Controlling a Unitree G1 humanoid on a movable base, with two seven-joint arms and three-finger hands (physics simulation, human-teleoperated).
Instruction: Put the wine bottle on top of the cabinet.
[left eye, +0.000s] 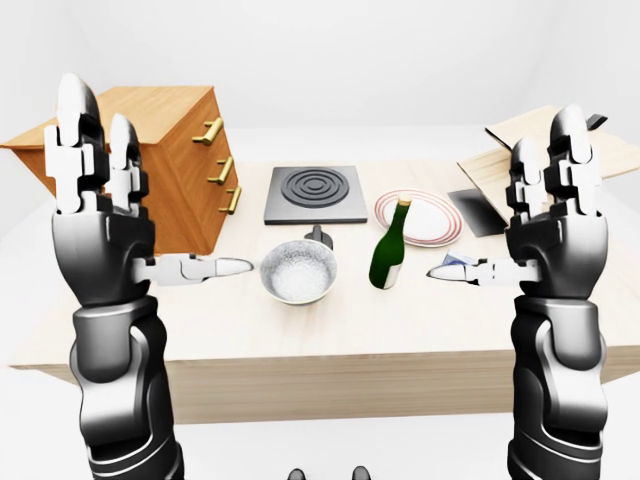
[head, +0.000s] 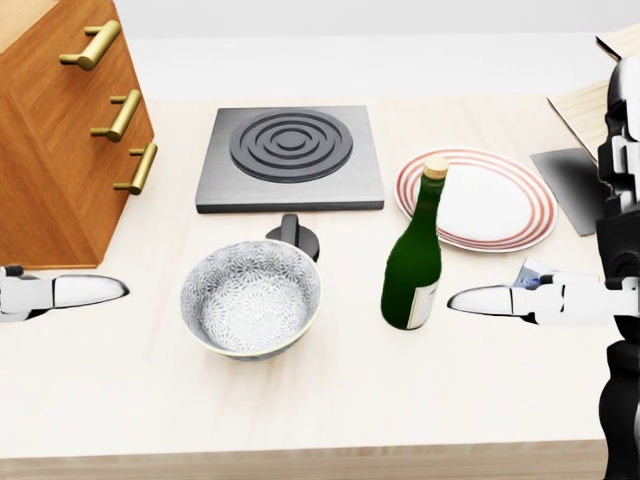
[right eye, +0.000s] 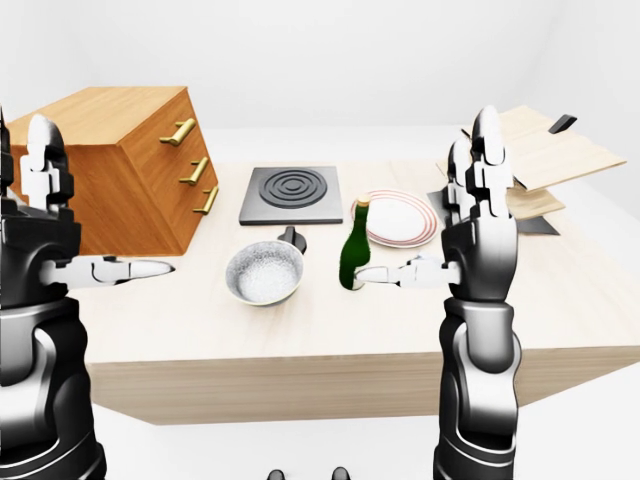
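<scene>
Cabinet (head: 60, 130) top beyond head view

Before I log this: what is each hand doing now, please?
Left hand: open, holding nothing.
Right hand: open, holding nothing; the bottle stands free.

Green wine bottle (head: 412, 270); red-ringed white plate (head: 480, 200).

A patterned bowl (head: 251, 311) sits on the pale table (head: 300, 420). Up from the bowl lies a dark stove plate (head: 291, 158) (concentric rings on top); right of the bowl, farther up, a red-rimmed plate (head: 490, 205). Wooden boards (left eye: 545, 155) lie far right.
</scene>
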